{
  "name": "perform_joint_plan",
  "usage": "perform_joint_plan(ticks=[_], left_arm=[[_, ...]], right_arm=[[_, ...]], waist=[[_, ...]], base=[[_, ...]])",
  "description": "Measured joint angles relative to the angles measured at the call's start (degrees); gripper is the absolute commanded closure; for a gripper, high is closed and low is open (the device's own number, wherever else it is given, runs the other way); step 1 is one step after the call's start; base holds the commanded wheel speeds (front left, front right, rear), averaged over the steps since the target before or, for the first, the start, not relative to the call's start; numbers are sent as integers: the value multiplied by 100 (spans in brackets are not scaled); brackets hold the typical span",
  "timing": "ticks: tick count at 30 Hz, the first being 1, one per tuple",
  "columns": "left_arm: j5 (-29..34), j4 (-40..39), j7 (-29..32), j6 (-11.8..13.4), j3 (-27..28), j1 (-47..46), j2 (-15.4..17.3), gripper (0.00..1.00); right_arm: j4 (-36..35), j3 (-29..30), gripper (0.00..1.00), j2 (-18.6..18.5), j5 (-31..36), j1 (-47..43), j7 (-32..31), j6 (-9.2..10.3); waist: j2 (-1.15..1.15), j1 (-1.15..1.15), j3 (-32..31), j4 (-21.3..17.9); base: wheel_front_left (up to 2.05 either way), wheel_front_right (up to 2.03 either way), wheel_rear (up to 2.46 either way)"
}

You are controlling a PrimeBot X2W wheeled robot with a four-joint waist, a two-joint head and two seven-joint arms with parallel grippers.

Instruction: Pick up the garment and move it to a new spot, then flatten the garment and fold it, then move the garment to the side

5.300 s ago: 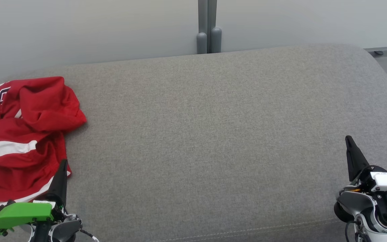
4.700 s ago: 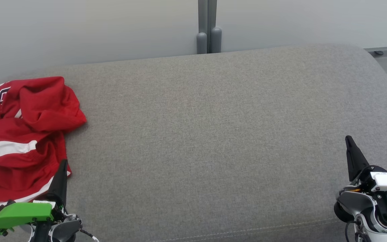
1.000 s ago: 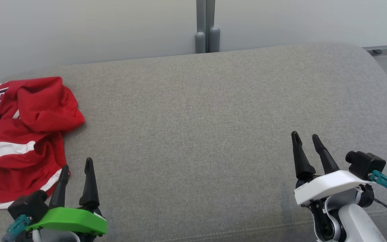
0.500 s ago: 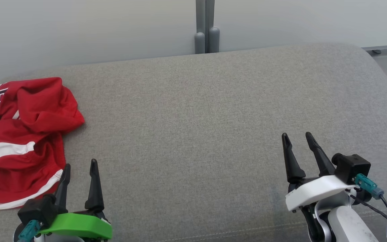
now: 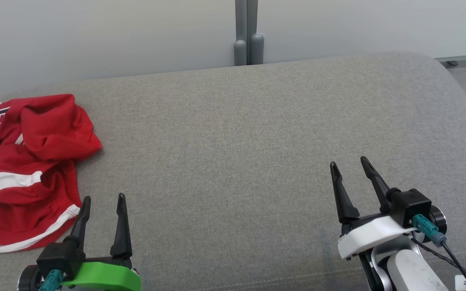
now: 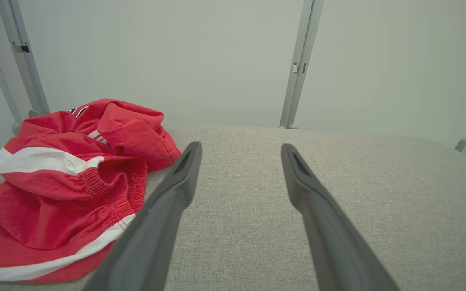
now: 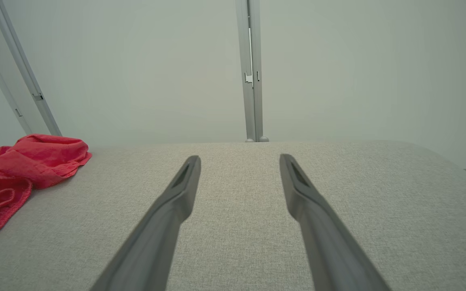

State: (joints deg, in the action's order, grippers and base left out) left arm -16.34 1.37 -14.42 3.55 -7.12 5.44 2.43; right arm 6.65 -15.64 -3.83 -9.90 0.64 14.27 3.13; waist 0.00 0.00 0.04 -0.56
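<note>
The garment point(image 5: 26, 169) is a crumpled red piece with white stripes, heaped at the left end of a grey cushioned surface point(image 5: 233, 141). The left wrist view has the garment point(image 6: 67, 178) at its left, and it lies at the far left of the right wrist view point(image 7: 18, 165). My left gripper point(image 5: 103, 199) is open at the lower left, just right of the garment's hem, with nothing between its fingers. My right gripper point(image 5: 348, 162) is open at the lower right, over bare cushion, far from the garment.
A pale wall with a grey vertical post point(image 5: 246, 32) stands behind the cushion. The cushion's rounded right end point(image 5: 455, 89) drops off toward the floor. Its front seam point(image 5: 257, 279) runs near the bottom edge.
Both grippers have turned so that their two fingers show side by side, and both have shifted toward the middle, the left one rightward, the right one leftward. The garment lies as before.
</note>
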Motion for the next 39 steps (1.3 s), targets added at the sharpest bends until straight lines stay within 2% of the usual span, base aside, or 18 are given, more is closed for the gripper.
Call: perform_joint_plan(ticks=[30, 39], left_arm=[[-64, 151, 0, -9, 29, 47, 1, 0], [-64, 186, 0, -52, -48, 46, 1, 0]], right_arm=[[18, 142, 0, 14, 1, 0, 1, -55], [18, 247, 0, 24, 5, -8, 2, -59]], waist=[[0, 0, -57, 16], [0, 0, -64, 125]], base=[[0, 0, 0], [0, 0, 0]])
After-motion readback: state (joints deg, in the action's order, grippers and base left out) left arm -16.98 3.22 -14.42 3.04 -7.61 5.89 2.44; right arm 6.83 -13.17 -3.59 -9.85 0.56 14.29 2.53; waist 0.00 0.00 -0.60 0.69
